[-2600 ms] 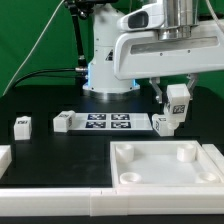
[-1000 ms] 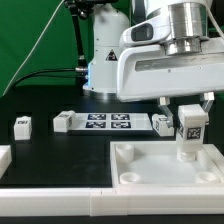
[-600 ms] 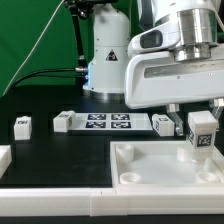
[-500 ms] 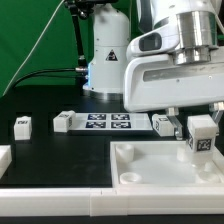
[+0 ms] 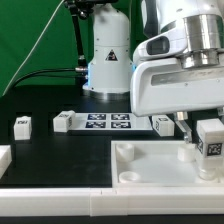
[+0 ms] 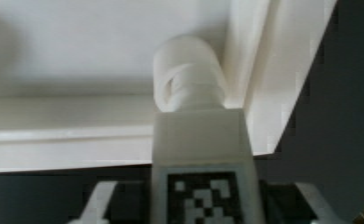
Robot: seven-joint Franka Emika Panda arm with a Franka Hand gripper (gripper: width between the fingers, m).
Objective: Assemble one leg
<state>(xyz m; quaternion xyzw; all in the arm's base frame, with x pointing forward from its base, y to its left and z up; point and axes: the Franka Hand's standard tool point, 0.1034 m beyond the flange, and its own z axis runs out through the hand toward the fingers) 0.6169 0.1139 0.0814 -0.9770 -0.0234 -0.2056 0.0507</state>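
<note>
Bright, even light in the exterior view; wrist view soft, the leg (image 6: 200, 140) blurred close-up.

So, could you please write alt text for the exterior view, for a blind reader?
The gripper holds a leg at the near corner of the panel, at the exterior view's right. Three more legs and the marker board lie behind the panel on the black table.
</note>
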